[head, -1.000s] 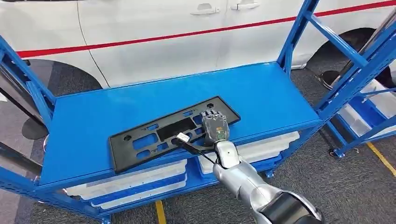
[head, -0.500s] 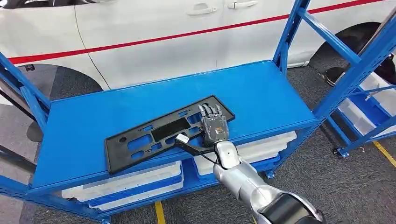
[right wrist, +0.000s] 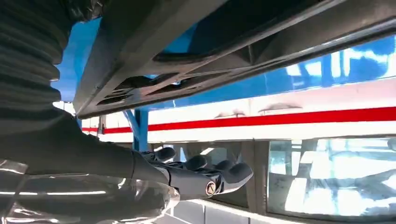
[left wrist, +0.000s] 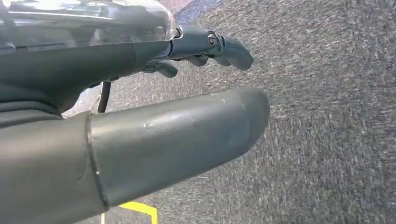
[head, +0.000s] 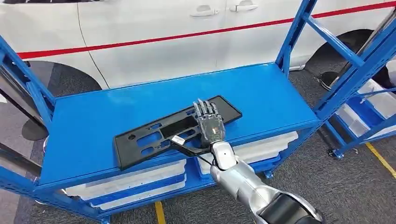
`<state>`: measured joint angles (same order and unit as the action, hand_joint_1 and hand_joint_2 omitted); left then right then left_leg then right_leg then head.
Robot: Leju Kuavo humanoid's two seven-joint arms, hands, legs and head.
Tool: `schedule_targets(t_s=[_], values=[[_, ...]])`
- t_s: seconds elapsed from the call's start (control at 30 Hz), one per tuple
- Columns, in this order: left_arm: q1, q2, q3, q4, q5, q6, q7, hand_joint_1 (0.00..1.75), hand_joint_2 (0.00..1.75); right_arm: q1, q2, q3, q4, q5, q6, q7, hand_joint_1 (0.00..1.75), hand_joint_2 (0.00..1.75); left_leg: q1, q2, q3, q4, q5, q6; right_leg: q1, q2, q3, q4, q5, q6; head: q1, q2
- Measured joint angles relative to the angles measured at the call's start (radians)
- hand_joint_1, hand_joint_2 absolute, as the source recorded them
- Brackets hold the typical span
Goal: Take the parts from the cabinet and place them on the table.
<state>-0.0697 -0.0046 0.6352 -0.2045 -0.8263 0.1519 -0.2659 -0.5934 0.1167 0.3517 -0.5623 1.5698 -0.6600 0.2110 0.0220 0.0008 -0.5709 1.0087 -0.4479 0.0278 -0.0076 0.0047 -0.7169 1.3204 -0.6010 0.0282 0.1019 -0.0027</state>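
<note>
A long black plastic plate [head: 159, 135] with several cut-outs lies slantwise on the blue shelf [head: 266, 93], its near edge at the shelf's front lip. My right hand [head: 209, 122] is over the plate's right part, fingers stretched out straight. In the right wrist view the fingers [right wrist: 205, 179] hover with a gap to the ribbed plate [right wrist: 224, 51]; the thumb is hidden. My left hand [left wrist: 140, 116] hangs over grey carpet with loosely bent fingers and holds nothing.
A white car [head: 154, 37] with a red stripe stands close behind the rack. Blue uprights [head: 292, 42] frame the shelf. White trays [head: 135, 179] sit on the lower level. A second blue rack [head: 369, 107] stands at the right.
My right hand's fingers, curled on the plate a second ago, are now straightened and the hand sits a little further left. The plate has shifted slightly to the right. The camera swayed.
</note>
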Motion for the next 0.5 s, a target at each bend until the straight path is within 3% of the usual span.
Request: schedule_targets(t_s=[0.03, 0.07, 0.13, 0.17, 0.2, 0.27, 0.33, 0.37, 0.4, 0.47, 0.5], values=[[0.000, 0.000, 0.000, 0.000, -0.001, -0.001, 0.000, 0.00, 0.00, 0.000, 0.000, 0.007, 0.000, 0.000, 0.000, -0.002, 0.00, 1.75, 0.000, 0.000, 0.001, 0.000, 0.000, 0.000, 0.000, 0.000, -0.004, 0.010, 0.011, -0.001, 0.000, 0.000], [0.000, -0.001, 0.000, 0.000, -0.002, -0.002, 0.001, 0.00, 0.00, -0.001, 0.000, 0.016, 0.000, 0.000, 0.000, -0.002, 0.00, 1.75, 0.000, -0.001, 0.003, 0.001, 0.000, -0.001, 0.000, 0.000, 0.016, -0.030, 0.044, -0.003, 0.000, 0.000], [-0.002, -0.004, 0.000, 0.000, -0.008, -0.004, 0.002, 0.00, 0.00, -0.004, 0.005, 0.030, 0.000, 0.000, 0.000, 0.001, 0.00, 1.75, 0.000, -0.002, 0.009, 0.001, -0.003, -0.004, 0.001, 0.000, 0.097, -0.192, 0.129, -0.012, 0.000, 0.000], [-0.003, -0.005, 0.000, 0.000, -0.009, -0.005, 0.003, 0.00, 0.00, -0.006, 0.009, 0.042, 0.001, 0.000, 0.000, 0.004, 0.00, 1.75, 0.000, -0.001, 0.011, 0.001, -0.004, -0.007, 0.003, 0.001, 0.140, -0.285, 0.155, -0.021, 0.000, 0.000], [-0.005, -0.007, 0.000, 0.000, -0.012, -0.005, 0.003, 0.00, 0.00, -0.008, 0.011, 0.053, 0.002, 0.000, 0.000, 0.003, 0.00, 1.75, -0.006, -0.001, 0.007, 0.005, -0.007, -0.013, 0.011, 0.001, 0.146, -0.301, 0.142, -0.024, 0.000, 0.000], [-0.008, -0.007, 0.000, 0.000, -0.016, -0.006, 0.006, 0.00, 0.00, -0.014, 0.025, 0.076, 0.007, 0.000, 0.000, 0.003, 0.00, 1.75, -0.006, 0.000, 0.007, 0.002, -0.005, -0.025, 0.012, 0.003, 0.141, -0.300, 0.145, -0.030, 0.000, 0.000], [-0.012, -0.009, 0.000, 0.000, -0.019, -0.008, 0.008, 0.00, 0.00, -0.019, 0.037, 0.100, 0.017, 0.000, 0.000, 0.011, 0.00, 1.75, -0.003, 0.000, 0.011, -0.002, -0.006, -0.040, 0.008, 0.002, 0.148, -0.312, 0.153, -0.047, 0.000, 0.000], [-0.012, -0.010, 0.000, 0.000, -0.020, -0.008, 0.008, 0.00, 0.00, -0.022, 0.045, 0.110, 0.023, 0.000, 0.000, 0.019, 1.66, 1.75, 0.000, 0.001, 0.005, 0.016, -0.020, -0.043, 0.005, 0.000, 0.152, -0.318, 0.156, -0.053, 0.000, 0.000], [-0.014, -0.012, 0.000, 0.000, -0.021, -0.008, 0.008, 0.00, 0.00, -0.024, 0.052, 0.118, 0.032, 0.000, 0.000, 0.022, 1.75, 1.75, 0.000, 0.000, -0.017, 0.065, -0.056, -0.045, 0.004, -0.002, 0.152, -0.319, 0.157, -0.061, -0.001, 0.000], [-0.014, -0.012, 0.000, 0.000, -0.028, -0.008, 0.009, 0.00, 0.00, -0.025, 0.060, 0.127, 0.057, -0.004, 0.002, 0.021, 1.75, 1.75, 0.000, 0.000, -0.089, 0.221, -0.132, -0.051, 0.007, -0.002, 0.150, -0.319, 0.157, -0.065, -0.001, 0.000], [-0.013, -0.012, 0.000, 0.000, -0.030, -0.008, 0.010, 0.00, 0.00, -0.026, 0.061, 0.131, 0.071, -0.006, 0.004, 0.018, 1.75, 1.75, 0.000, 0.000, -0.119, 0.286, -0.151, -0.053, 0.008, -0.002, 0.150, -0.319, 0.157, -0.065, -0.001, 0.000]])
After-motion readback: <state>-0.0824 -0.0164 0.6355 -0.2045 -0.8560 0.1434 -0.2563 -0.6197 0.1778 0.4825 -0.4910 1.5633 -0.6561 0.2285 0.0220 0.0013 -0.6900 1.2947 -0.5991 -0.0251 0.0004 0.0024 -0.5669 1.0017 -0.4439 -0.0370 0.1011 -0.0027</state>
